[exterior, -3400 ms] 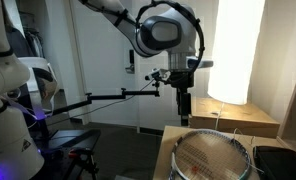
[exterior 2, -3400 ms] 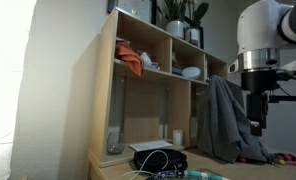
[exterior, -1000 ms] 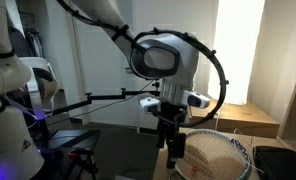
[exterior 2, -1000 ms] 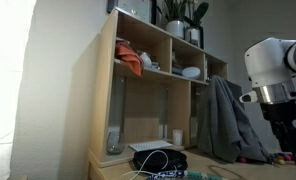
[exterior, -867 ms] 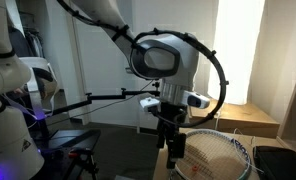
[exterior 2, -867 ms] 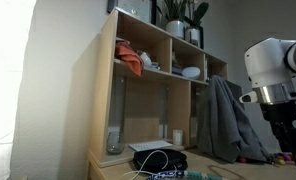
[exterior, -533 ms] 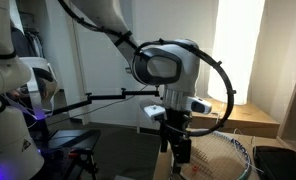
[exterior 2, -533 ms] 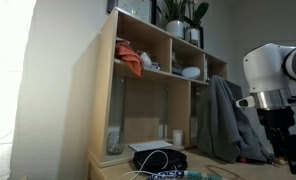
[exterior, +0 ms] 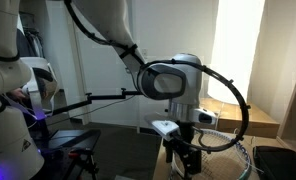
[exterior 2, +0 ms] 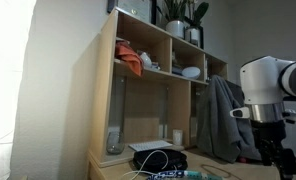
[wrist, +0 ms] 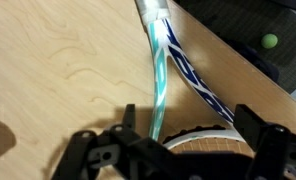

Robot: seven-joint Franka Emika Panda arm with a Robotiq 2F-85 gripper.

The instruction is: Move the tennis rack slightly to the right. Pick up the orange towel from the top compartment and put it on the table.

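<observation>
The tennis racket (wrist: 156, 75) lies on the wooden table (wrist: 58, 60); its teal and blue-white throat arms and the white head rim (wrist: 203, 128) show in the wrist view. My gripper (wrist: 188, 125) is open and low over it, with one finger on each side of the throat and rim. In both exterior views the gripper (exterior: 185, 160) (exterior 2: 278, 160) hangs down at table height. The orange towel (exterior 2: 131, 62) lies crumpled in the top left compartment of the wooden shelf (exterior 2: 106, 100), far from the gripper.
A green tennis ball (wrist: 271, 42) lies beyond the table edge. A black device with cables (exterior 2: 156, 158) sits on the table below the shelf. A grey cloth (exterior 2: 223, 120) hangs off the shelf's side. Plants (exterior 2: 178, 15) stand on top.
The arm has come down steadily from well above the table and shifted along it; the gripper now sits low over the racket. The towel has not moved.
</observation>
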